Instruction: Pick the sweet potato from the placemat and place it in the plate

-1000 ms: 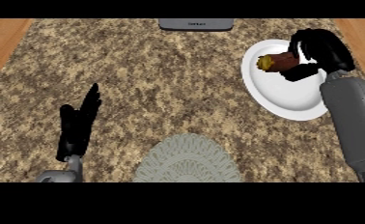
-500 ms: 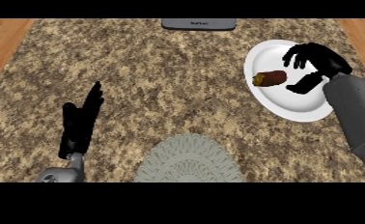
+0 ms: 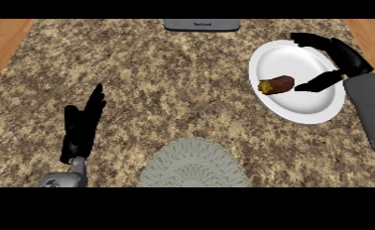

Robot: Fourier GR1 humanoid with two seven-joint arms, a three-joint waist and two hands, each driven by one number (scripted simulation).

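Right robot hand (image 3: 338, 60) has let go, fingers spread; sweet potato (image 3: 277, 85) lies on plate (image 3: 293, 109) near right edge of surface (image 3: 168, 75). Left robot hand (image 3: 81, 125) rests open.

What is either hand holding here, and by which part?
Nothing. The sweet potato lies on the plate, right hand open beside it; left hand open, empty.

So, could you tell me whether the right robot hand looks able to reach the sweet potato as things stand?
Probably yes: the right robot hand is open over the right side of the plate, its thumb tip close beside the sweet potato, and nothing lies between them.
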